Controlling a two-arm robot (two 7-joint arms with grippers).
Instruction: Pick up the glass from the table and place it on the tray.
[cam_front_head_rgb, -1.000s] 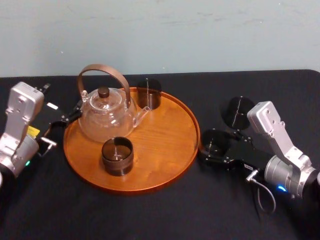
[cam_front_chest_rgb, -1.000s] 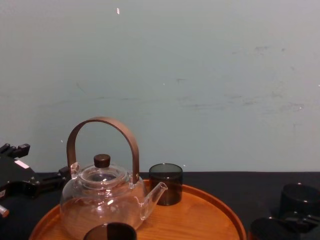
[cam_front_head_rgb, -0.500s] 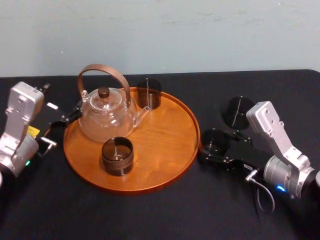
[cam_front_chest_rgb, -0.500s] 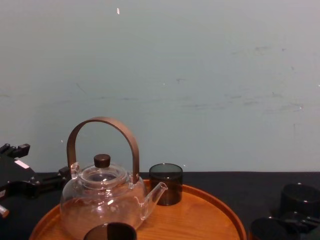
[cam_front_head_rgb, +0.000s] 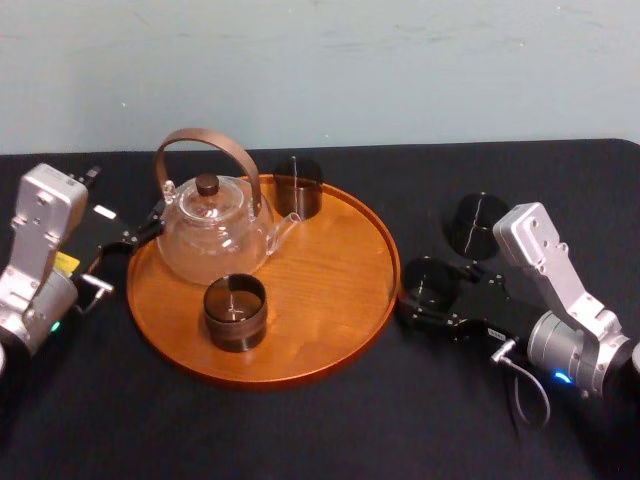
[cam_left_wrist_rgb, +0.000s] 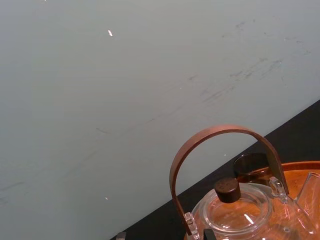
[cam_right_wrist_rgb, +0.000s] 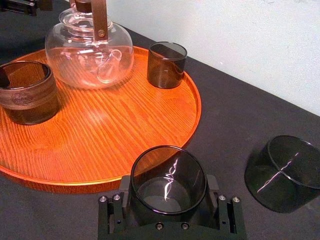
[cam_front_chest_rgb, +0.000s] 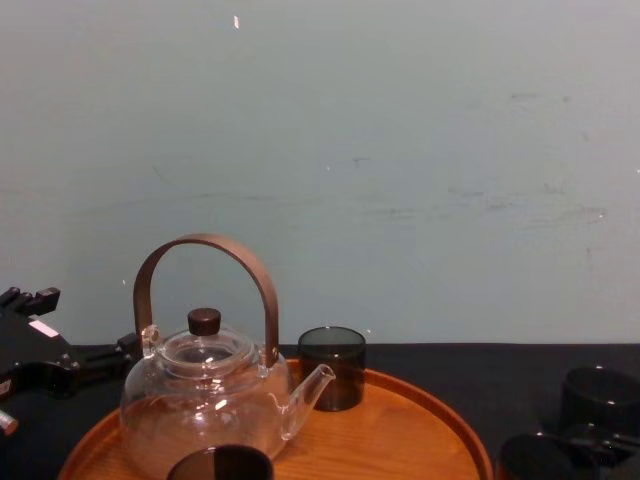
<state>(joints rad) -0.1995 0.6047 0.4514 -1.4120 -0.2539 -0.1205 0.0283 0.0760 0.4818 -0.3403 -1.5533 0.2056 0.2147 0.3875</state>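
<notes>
Sitting on the tray (cam_front_head_rgb: 340, 300): teapot (cam_front_head_rgb: 212, 235), two glasses (cam_front_head_rgb: 235, 310) (cam_front_head_rgb: 298, 187); right pincer (cam_right_wrist_rgb: 169, 186) clasps glass (cam_right_wrist_rgb: 169, 201)

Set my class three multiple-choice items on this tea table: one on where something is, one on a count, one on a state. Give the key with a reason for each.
1. Where is the glass at the right tool?
A) on the tray
B) on the table beside the tray
C) on the teapot

2. How many glasses stand on the tray?
A) one
B) two
C) four

3. The teapot's lid is:
A) on
B) lying on the tray
C) upside down

Key: 1B, it stands on the black table just off the rim. 2B, one behind the teapot, one in front. 3A, it sits in the pot's mouth. The left tool sits left of the tray.
</notes>
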